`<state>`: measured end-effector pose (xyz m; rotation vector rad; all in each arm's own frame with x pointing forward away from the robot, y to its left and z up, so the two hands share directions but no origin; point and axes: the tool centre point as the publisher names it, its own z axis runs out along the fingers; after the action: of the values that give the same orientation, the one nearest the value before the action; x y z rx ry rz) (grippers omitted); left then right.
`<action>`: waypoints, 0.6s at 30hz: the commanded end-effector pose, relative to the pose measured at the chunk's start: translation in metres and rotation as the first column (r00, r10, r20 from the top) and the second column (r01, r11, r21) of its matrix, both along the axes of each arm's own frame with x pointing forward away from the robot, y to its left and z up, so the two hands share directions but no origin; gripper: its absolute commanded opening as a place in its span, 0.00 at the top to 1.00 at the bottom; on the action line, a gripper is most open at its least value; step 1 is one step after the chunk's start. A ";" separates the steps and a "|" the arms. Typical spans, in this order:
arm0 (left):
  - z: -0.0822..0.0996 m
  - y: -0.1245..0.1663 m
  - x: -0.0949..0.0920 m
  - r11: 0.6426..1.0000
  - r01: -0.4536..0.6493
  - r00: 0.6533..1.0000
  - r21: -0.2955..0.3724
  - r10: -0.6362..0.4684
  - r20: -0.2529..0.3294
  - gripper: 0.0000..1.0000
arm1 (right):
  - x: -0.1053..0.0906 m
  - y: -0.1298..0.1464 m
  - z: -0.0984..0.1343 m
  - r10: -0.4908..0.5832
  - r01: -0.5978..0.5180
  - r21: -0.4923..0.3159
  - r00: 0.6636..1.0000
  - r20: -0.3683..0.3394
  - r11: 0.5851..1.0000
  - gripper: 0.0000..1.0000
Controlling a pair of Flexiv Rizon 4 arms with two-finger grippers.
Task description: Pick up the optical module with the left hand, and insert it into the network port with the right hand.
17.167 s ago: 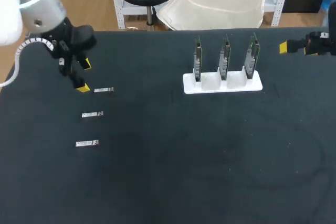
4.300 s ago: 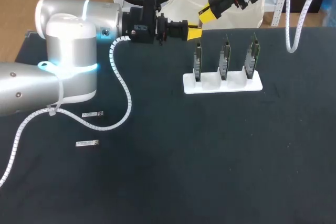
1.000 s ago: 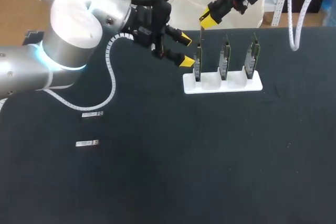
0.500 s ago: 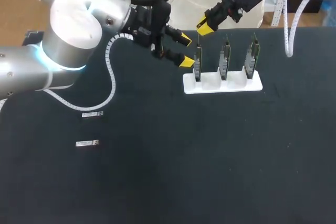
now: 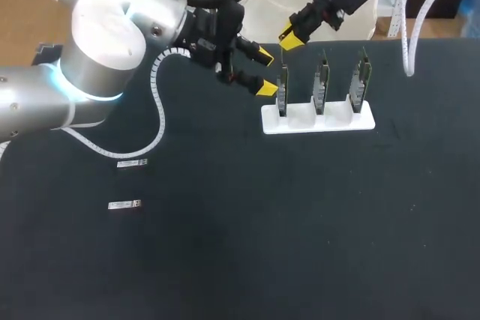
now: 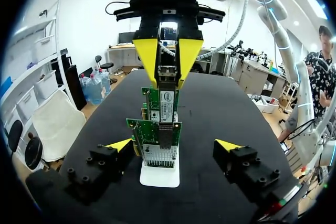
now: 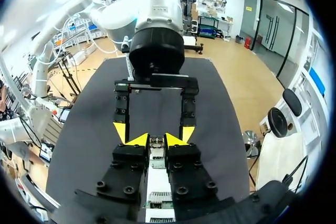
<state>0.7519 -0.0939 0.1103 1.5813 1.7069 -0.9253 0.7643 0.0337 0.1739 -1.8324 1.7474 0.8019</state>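
My right gripper [image 5: 290,37] hangs over the leftmost of three green network cards [image 5: 282,89] in a white rack [image 5: 319,120]. It is shut on a silver optical module [image 7: 155,144], which points down at that card's top edge. In the left wrist view the module [image 6: 167,74] sits between the right arm's yellow tips just above the card [image 6: 156,136]. My left gripper [image 5: 262,71] is open beside the same card, its fingertips [image 6: 119,144] either side of the card and touching nothing.
Two more optical modules [image 5: 132,162] [image 5: 124,204] lie on the black table at the left. The other two cards [image 5: 321,84] [image 5: 361,80] stand to the right in the rack. The left arm's white cable [image 5: 159,121] loops over the table.
My right gripper has shifted far left and slightly up and now holds the module, closer over the leftmost card. The left arm has moved right and up.
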 end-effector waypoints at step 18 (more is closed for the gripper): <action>0.001 -0.001 0.001 1.000 -0.001 1.000 0.006 0.001 -0.001 0.00 | -0.001 0.000 -0.005 -0.001 0.001 -0.002 1.000 -0.028 1.000 1.00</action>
<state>0.7519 -0.0939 0.1104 1.5813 1.7067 -0.9252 0.7654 0.0330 0.1697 -1.8335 1.7652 0.8354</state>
